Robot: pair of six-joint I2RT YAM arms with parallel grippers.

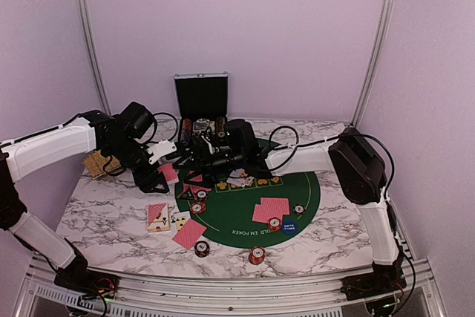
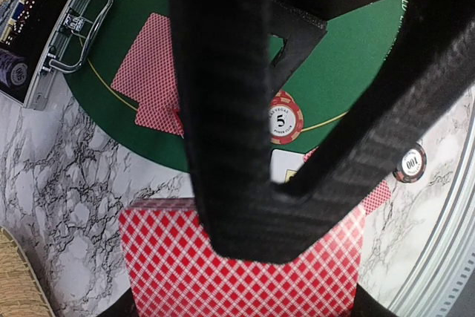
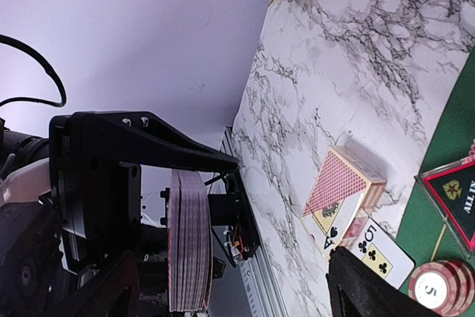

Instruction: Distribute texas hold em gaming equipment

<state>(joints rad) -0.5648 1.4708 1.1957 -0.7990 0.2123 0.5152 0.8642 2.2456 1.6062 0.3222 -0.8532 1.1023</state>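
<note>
Red-backed deck (image 2: 237, 280): clamped flat in the left gripper, raised over the marble table (image 1: 330, 235) just off the left edge of the green mat (image 1: 300, 187).
Left gripper (image 2: 256, 231): jaws well apart, pressed on the deck's edges.
Right gripper (image 3: 234, 295): fingers (image 3: 371, 287) stand wide apart with nothing gripped, at the mat's far-left edge, facing the deck's side. Whether it touches the deck cannot be told.
Loose cards (image 1: 271, 209): two overlapping, face down on the mat's middle; a single card (image 1: 189, 233) lies on the marble beside the mat's near-left edge.
Card box (image 3: 341, 191): on the marble left of the mat, with a face-up five of clubs (image 3: 378, 257) just beside it on the mat's side.
Triangular marker (image 3: 456, 198): on the mat's left part, lettered ALL IN.
Poker chips: a "5" chip (image 2: 285, 120) on the mat's left border line; a "100" chip (image 2: 410, 162) on the marble off the near-left edge; a red stack (image 1: 257, 255) on the marble off the near edge.
Blue disc (image 1: 289, 228): on the mat close to its near edge.
Case (image 1: 200, 98): open, lid upright, at the mat's far edge.
Woven tray (image 1: 96, 162): well left of the mat.
</note>
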